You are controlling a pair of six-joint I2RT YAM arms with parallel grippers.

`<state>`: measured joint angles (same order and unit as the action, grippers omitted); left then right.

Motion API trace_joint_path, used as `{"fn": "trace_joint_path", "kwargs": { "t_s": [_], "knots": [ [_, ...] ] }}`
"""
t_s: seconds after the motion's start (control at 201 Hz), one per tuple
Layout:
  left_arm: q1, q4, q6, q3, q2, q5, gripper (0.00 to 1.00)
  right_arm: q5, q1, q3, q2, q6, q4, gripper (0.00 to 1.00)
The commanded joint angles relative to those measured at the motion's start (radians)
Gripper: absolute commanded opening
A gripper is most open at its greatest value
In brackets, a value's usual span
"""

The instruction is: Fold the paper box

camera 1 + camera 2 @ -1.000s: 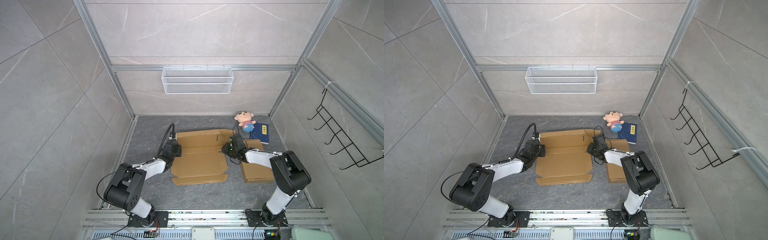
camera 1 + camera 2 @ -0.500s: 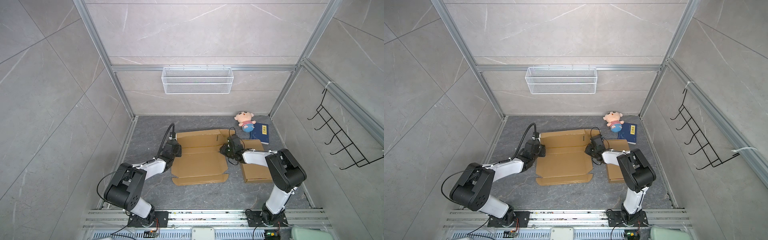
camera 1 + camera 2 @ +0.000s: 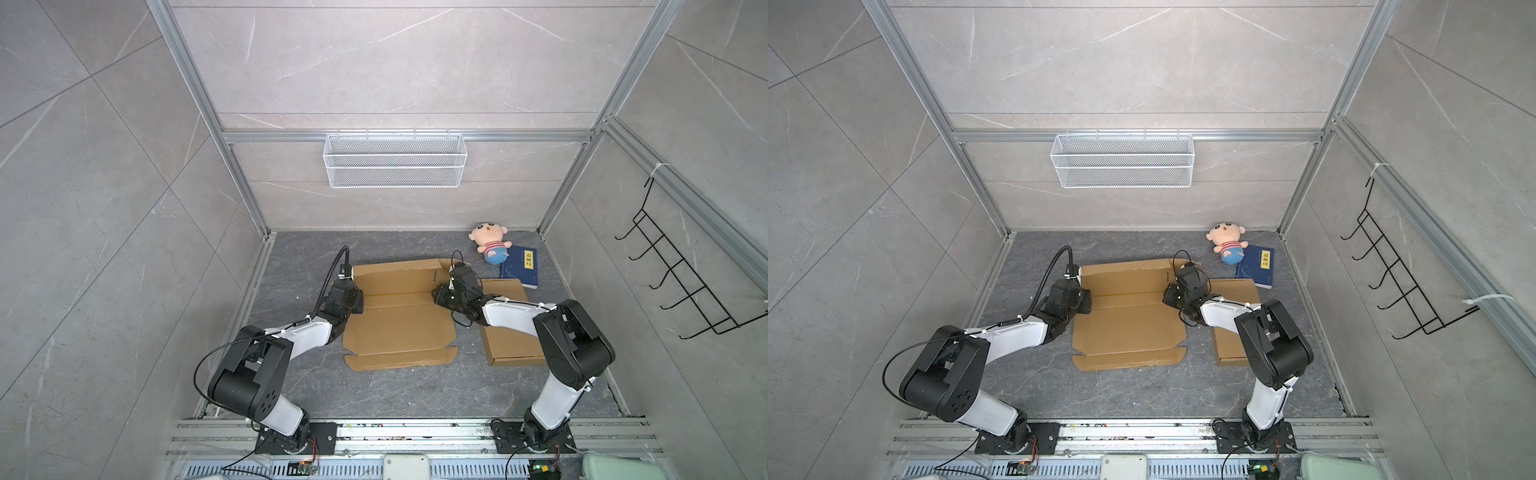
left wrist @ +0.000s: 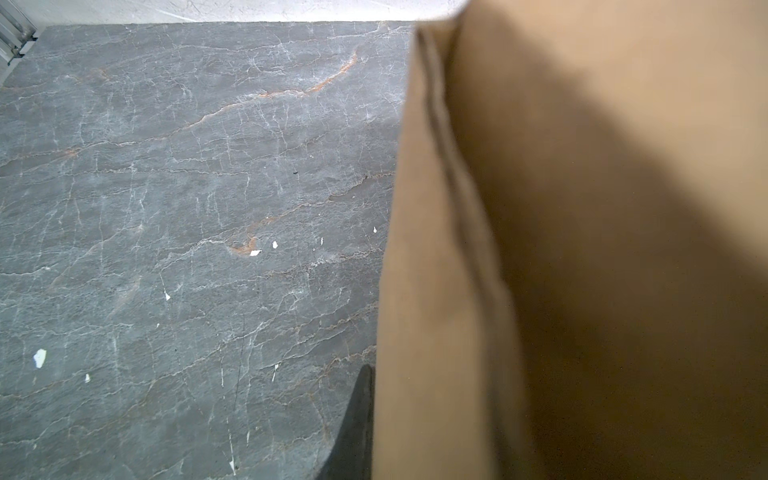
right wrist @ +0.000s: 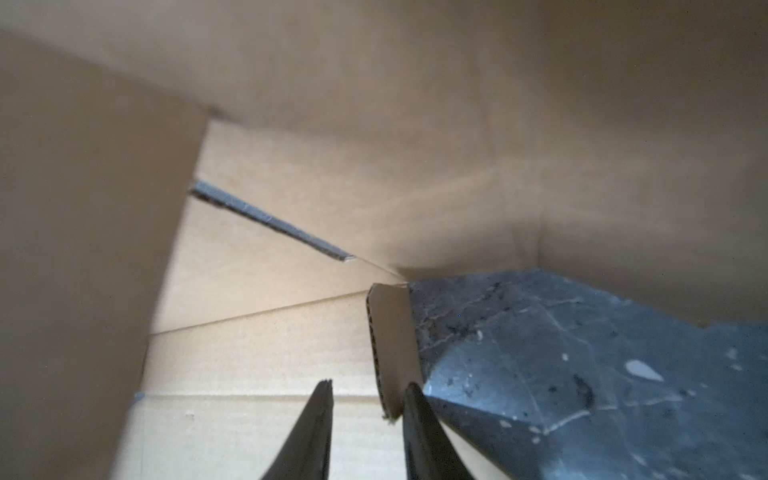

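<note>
Unfolded brown corrugated cardboard box blank (image 3: 399,328) flat on the dark grey veined stone floor (image 3: 395,395), midway between the two arms in both top views, narrow near flap lying flat, side flaps raised where the grippers meet them. At the blank's left edge, left gripper (image 3: 354,300), closed. In the left wrist view only one dark finger (image 4: 357,428) in sight, pressed against a raised cardboard flap, the other hidden behind it, so apparently pinching that flap. At the blank's right edge, right gripper (image 3: 441,297), part open. In the right wrist view, its two dark fingers (image 5: 316,432) astride the corrugated edge of a small side flap, one finger touching it, a gap left to the other, nothing clamped. Under the right arm, just beside the blank, a second flat brown cardboard piece (image 3: 505,336). Toward the far right corner, a small plush doll in a striped shirt (image 3: 490,247) against a dark blue book (image 3: 519,270). On the back wall, a white wire mesh basket (image 3: 395,166). On the right wall, a black wire hook rack (image 3: 681,282).
</note>
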<state>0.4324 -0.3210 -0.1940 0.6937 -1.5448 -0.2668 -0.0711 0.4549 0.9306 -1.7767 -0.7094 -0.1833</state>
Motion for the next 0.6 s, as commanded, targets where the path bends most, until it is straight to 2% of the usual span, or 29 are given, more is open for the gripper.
{"fn": "trace_joint_path", "kwargs": {
  "t_s": [0.0, 0.134, 0.234, 0.314, 0.448, 0.592],
  "knots": [
    [0.002, 0.068, 0.065, 0.008, -0.02, -0.028, 0.0, -0.033, 0.018, 0.014, -0.018, 0.001, -0.025, 0.32],
    [0.002, 0.069, 0.065, 0.007, -0.018, -0.025, 0.0, -0.063, 0.016, 0.021, -0.017, -0.005, -0.032, 0.32],
    [0.001, 0.069, 0.065, 0.005, -0.015, -0.019, 0.0, -0.072, -0.004, 0.013, 0.036, 0.028, -0.002, 0.36],
    [0.002, 0.069, 0.065, 0.007, -0.016, -0.018, 0.0, -0.13, -0.046, 0.014, 0.08, 0.074, 0.04, 0.41],
    [0.002, 0.072, 0.067, 0.009, -0.018, -0.011, 0.0, -0.208, -0.112, 0.052, 0.175, 0.213, 0.214, 0.48],
    [-0.002, 0.082, 0.07, 0.017, -0.021, 0.002, 0.0, -0.195, -0.177, 0.182, 0.246, 0.42, 0.536, 0.49]
  ]
}}
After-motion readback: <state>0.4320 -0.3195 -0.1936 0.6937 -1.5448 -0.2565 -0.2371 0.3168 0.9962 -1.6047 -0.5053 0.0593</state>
